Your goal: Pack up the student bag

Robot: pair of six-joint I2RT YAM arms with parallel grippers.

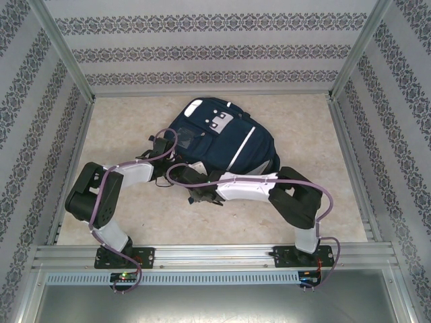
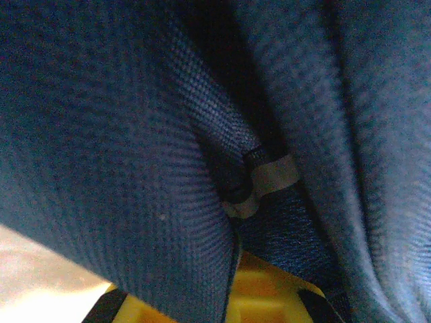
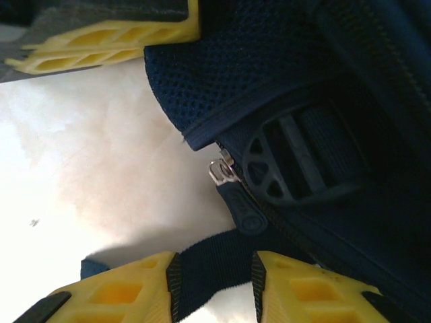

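Toward the middle of the desk we see the student bag lying flat, navy with thin white stripes, its grey-white patches at the far end. From above, both arms reach in to the bag's near side, the left one at its near-left corner and the right one just beside it, low at the near edge.

Seen from the left wrist, the left arm's fingers are clenched on the bag: a fold of its woven navy fabric runs down between the two yellow tips, and a small white tab sits just above them.

Seen from the right wrist, a navy strap lies on the desk between the right arm's fingers, its edges meeting their dark pads. We cannot tell whether they are pressing it. Just beyond the strap are a zipper pull and a black plastic buckle on the bag's edge.
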